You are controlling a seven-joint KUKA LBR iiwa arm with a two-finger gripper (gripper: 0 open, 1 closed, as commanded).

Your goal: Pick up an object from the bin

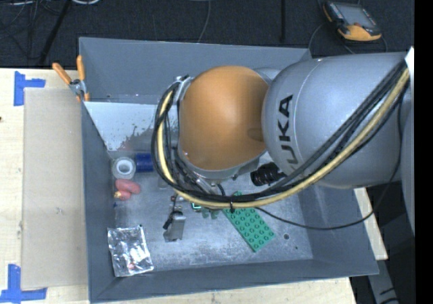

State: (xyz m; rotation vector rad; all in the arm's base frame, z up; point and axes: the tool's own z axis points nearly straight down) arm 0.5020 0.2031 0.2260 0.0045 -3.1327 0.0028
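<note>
Right, my gripper (pixel 174 225) hangs just left of the green plate (pixel 252 227), likely lining up, though I can't tell if it's open.

The arm's orange-domed wrist (pixel 220 120) hangs over the middle of the grey metal bin (pixel 203 55). Its dark end effector (pixel 174 225) is low over bare floor, between a crinkled silver foil packet (pixel 130 250) and a flat green studded plastic plate (pixel 252 229). A blue cylinder (pixel 143 162), a clear tape roll (pixel 124 168) and a small pink piece (pixel 126 189) lie near the left wall.

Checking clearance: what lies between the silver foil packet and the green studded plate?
The gripper, with bare bin floor on either side, in the camera view.
</note>
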